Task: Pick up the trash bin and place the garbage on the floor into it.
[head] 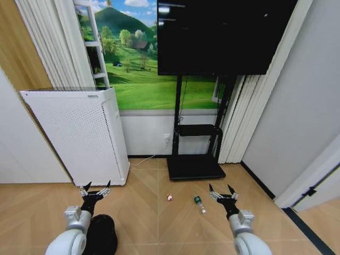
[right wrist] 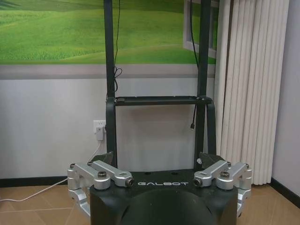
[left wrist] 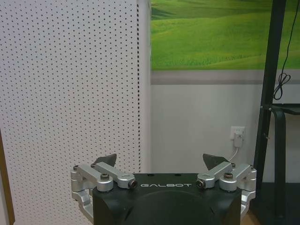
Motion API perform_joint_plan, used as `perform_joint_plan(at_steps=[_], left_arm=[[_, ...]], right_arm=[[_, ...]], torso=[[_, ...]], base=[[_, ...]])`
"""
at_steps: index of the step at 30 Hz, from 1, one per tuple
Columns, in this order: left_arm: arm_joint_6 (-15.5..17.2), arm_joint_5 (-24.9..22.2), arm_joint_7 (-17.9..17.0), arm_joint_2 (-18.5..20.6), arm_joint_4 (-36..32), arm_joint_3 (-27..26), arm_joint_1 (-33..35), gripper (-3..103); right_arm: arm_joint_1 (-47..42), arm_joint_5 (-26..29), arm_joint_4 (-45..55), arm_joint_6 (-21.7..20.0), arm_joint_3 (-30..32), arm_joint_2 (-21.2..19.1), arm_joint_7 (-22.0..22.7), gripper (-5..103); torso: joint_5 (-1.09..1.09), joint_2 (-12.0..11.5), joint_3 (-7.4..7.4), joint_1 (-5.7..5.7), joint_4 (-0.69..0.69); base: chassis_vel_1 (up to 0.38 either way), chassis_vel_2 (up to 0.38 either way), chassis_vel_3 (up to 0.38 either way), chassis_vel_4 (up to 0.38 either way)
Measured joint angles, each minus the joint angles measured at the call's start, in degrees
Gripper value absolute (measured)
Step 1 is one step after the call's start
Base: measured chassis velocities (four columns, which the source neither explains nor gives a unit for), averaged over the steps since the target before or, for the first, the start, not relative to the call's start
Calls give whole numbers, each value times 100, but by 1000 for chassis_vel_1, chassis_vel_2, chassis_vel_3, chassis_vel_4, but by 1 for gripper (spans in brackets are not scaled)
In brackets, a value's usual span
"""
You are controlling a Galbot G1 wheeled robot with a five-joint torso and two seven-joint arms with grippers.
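**Operator:** Report arm status.

**Technician:** Both arms are raised level, pointing forward. The left gripper (head: 96, 189) has its jaws spread with nothing between them; the right gripper (head: 223, 192) is also spread and empty. In the left wrist view, the left gripper faces the white perforated appliance (left wrist: 70, 93); in the right wrist view, the right gripper faces the TV stand (right wrist: 159, 101).

**Operator:** Locate the trash bin.

**Technician:** In the head view, the trash bin (head: 101, 234) stands on the wooden floor (head: 154, 228), directly under the left forearm, at 6 o'clock from the left jaws. It appears upright, long axis vertical, though the opening is partly hidden by the arm. The left arm is clearly nearer; the jaws must come back and down.

**Operator:** And the garbage?

**Technician:** The white-and-red scrap (head: 169, 197) lies at 3 o'clock from the left jaws. The small bottle (head: 200, 204) lies flat just beside the right gripper at 8 o'clock, long axis running 11 to 5.
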Motion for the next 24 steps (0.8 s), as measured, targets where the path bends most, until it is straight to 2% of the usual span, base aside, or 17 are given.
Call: perform_joint_plan(at_steps=[9, 17, 24], left_arm=[[-14, 4, 26, 3, 31, -14, -18, 100], [-20, 10, 37, -10, 35, -15, -19, 100], [-30, 24, 79, -16, 26, -29, -16, 100]], right_arm=[[-11, -4, 24, 33, 36, 61, 6, 100], [-11, 0, 35, 38, 54, 72, 11, 100], [-56, 6, 56, 123, 81, 106, 22, 100]], torso=[[0, -237, -145, -93, 0], [0, -340, -207, -134, 0], [0, -597, -363, -234, 0]], base=[[0, 0, 0, 0], [0, 0, 0, 0], [0, 0, 0, 0]])
